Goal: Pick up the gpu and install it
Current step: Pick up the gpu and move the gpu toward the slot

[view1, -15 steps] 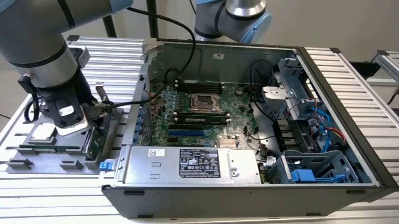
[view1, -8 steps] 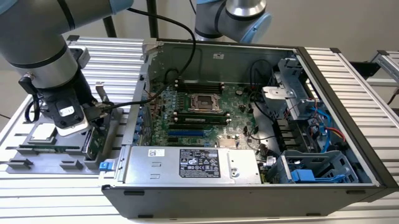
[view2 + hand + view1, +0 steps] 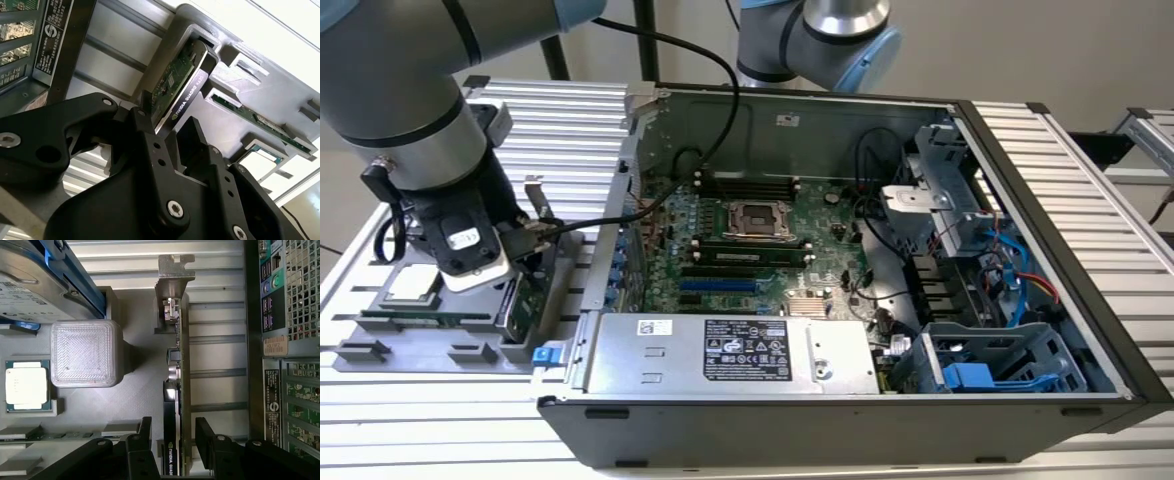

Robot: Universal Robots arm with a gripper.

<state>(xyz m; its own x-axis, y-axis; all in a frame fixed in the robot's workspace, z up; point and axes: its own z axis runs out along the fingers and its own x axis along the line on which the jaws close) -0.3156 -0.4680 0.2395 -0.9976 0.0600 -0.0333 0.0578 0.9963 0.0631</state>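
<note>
I hang over the grey moulded parts holder (image 3: 400, 352), which lies on the ribbed metal table (image 3: 440, 440) at the exterior view's left, just beside the open black computer case (image 3: 827, 435). My gripper (image 3: 175, 429) is down at the holder's slot nearest the case. There the gpu (image 3: 176, 385), a flat card with a green board on one face and a black cooler on the other, stands on its long edge. My two black fingers (image 3: 146, 432) are apart, one on each face of the card. In the first wrist view a strip of grey shows between the cooler and the finger on that side, so I straddle the card without clamping it. The card's silver end bracket (image 3: 174, 271) is at the end away from me.

The holder carries more:
- a square silver processor (image 3: 27, 385) in its own recess
- a narrow green memory stick (image 3: 265, 122) on edge in a slot
- a silver hard drive with blue rails (image 3: 35, 275)

Inside the case are:
- the green motherboard (image 3: 761, 225) on the floor
- a silver power supply box (image 3: 720, 355) along the near wall
- a grey drive cage with a blue latch (image 3: 987, 365) in the near right corner
</note>
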